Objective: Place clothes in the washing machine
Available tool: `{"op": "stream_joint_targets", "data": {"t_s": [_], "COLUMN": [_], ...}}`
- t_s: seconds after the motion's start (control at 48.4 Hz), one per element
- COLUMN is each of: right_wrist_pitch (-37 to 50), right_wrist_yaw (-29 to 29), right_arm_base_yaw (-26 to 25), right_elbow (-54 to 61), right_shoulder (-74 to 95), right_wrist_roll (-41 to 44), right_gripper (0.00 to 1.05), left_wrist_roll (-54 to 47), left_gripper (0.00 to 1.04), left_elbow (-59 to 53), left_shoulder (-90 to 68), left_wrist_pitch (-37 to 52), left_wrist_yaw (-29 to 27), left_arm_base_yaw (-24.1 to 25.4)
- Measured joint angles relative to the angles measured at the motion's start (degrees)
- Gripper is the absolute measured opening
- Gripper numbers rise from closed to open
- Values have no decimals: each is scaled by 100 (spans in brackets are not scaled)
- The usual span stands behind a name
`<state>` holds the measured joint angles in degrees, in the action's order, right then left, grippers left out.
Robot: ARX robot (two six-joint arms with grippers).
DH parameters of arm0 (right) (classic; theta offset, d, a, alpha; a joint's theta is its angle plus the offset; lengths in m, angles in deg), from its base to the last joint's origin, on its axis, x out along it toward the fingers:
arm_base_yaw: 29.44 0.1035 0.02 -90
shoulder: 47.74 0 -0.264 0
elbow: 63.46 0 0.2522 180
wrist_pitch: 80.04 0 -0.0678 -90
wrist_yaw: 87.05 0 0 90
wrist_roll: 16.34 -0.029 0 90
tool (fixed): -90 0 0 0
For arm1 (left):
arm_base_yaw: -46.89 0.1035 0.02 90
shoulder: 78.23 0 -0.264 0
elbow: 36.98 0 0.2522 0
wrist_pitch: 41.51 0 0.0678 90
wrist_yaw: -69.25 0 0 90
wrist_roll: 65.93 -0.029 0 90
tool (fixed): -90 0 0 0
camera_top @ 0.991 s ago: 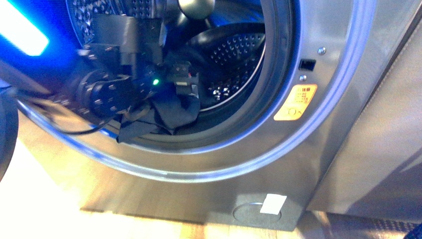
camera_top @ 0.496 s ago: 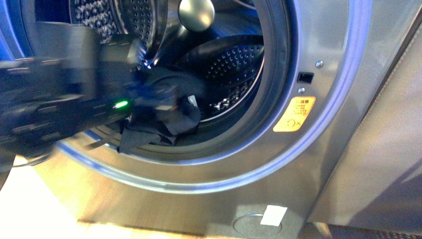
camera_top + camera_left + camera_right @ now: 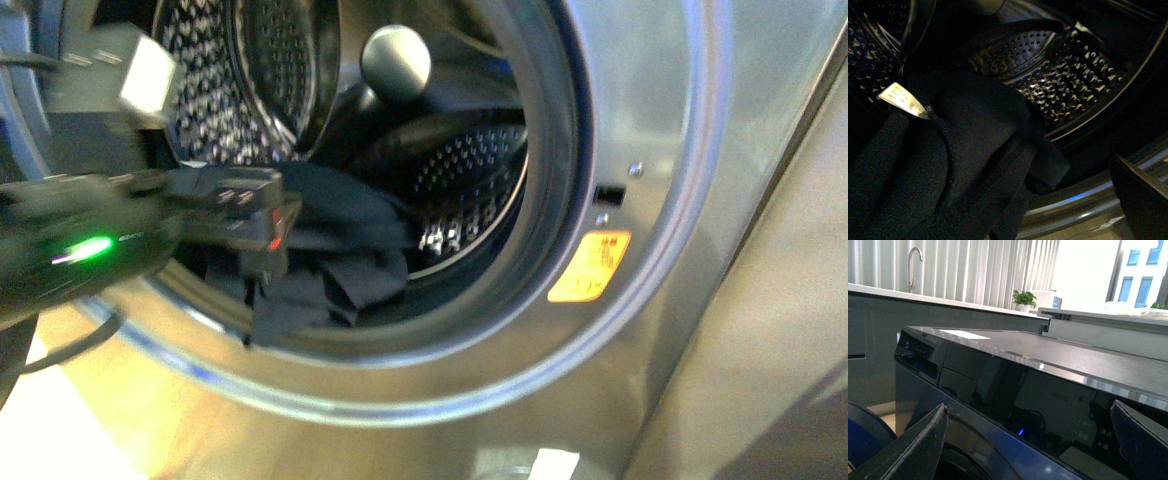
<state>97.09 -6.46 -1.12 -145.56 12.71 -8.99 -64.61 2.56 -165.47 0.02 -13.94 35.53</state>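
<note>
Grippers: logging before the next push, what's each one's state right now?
Left gripper: looks open; one finger shows set wide, the other hidden against the clothes.
Right gripper: open, holding nothing.

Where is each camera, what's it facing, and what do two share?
Front: on the robot's body, facing the washing machine porthole; left arm shows.
Left wrist: at the drum mouth, facing the clothes; one left tool finger shows.
Right wrist: looking up at the control panel; open right tool shows.
Shared by front and left wrist: the clothes.
</note>
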Motion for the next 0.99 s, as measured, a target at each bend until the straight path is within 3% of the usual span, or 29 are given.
{"op": "stream_joint_targets", "data": {"t_s": [0.248,0.599,0.806,0.991], "right_wrist_pitch": [0,0,0,2], "right_wrist_yaw": [0,0,0,0], "right_arm_base_yaw": [0,0,0,0], "right_elbow": [-9,-9,-9,-11], "right_shoulder": [0,0,-4,-4], "right_wrist_roll": [0,0,0,0], "right_gripper": [97,97,97,97], "left_wrist_roll": [380,518,83,-1840], "left_gripper": [98,98,98,98], "left_elbow": [-907,-1530,-1357,-319], "left_shoulder": [1939,4780,3722,2124], "left_wrist_pitch": [-570,-2341,-1464,-708], "left_wrist_yaw": [372,726,474,125], "left_arm_base_yaw": [11,-240,-540,-968]}}
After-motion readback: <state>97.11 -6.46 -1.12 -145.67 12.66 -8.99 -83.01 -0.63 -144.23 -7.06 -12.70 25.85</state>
